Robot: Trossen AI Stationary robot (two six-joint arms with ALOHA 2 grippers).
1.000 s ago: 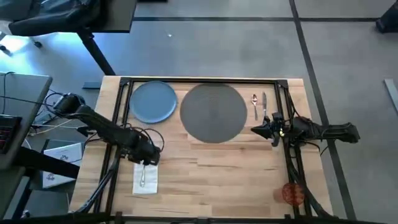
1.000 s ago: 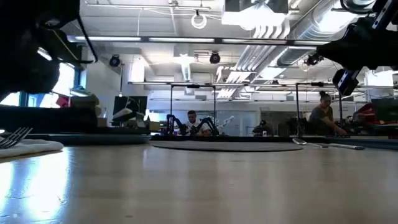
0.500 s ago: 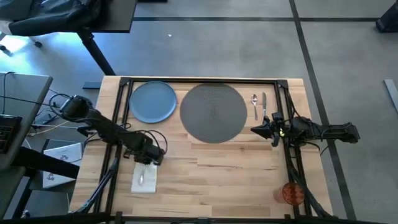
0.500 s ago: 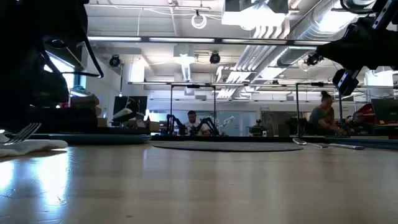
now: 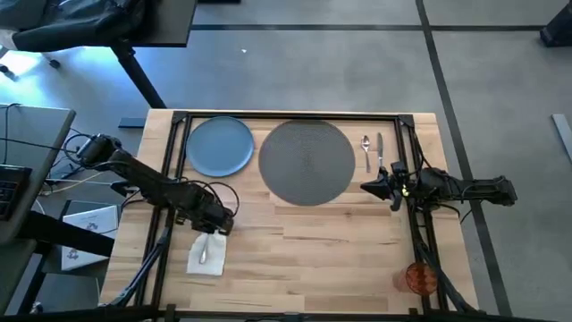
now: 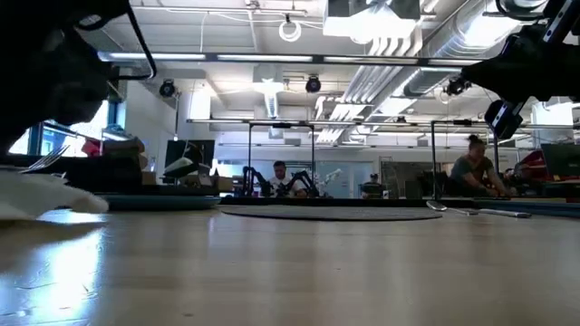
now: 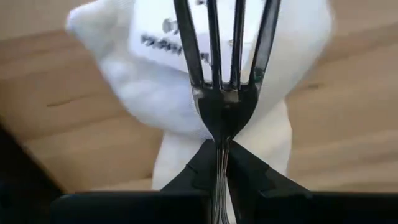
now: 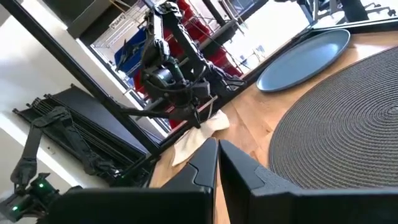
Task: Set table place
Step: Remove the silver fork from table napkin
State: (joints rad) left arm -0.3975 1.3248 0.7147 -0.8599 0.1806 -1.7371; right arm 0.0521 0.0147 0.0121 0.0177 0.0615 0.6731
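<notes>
The fork (image 7: 225,93) is pinched by its handle in the left gripper (image 5: 213,224), over the white napkin (image 5: 205,253) at the table's (image 5: 313,250) near left. The mat (image 5: 307,162) lies far centre, the blue plate (image 5: 220,146) to its left (apart). The right gripper (image 5: 374,187), fingers closed on nothing, waits beside the mat's right edge.
</notes>
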